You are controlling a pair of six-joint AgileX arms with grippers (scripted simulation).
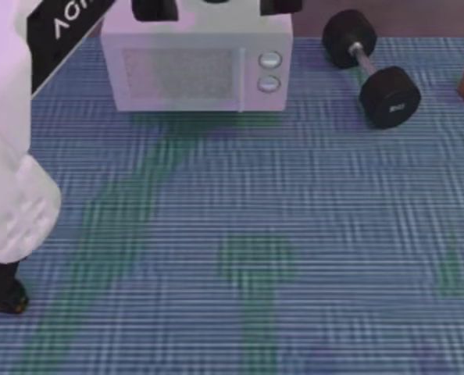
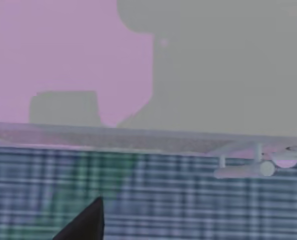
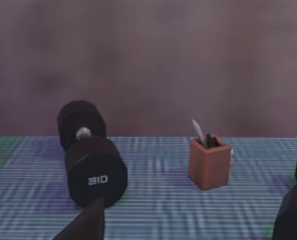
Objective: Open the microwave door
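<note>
1. Sitting at the back of the tabletop (image 1: pixel 294 234), left of centre: the microwave (image 1: pixel 201 35), with the microwave door (image 1: pixel 177 74) looking fully closed, flush with the front.
2. Approaching step, by judgement: left arm (image 1: pixel 13 195) reaching in from the left side, left tool (image 2: pixel 86 225) held high, above the microwave top; grip state cannot tell.
3. Idling: right tool (image 3: pixel 191 220), released and spread, facing the dumbbell (image 1: pixel 370 66) and pen cup (image 3: pixel 208 162) on the right side.
4. Doing it well: aiming for the slim handle (image 1: pixel 240 78) just beside the knobs (image 1: pixel 269 70), not the knob panel.
5. Closing fully around the handle before pulling.
6. Pulling in an arc about the door's left edge, likely the hinge side, avoiding dragging the whole microwave forward.
</note>
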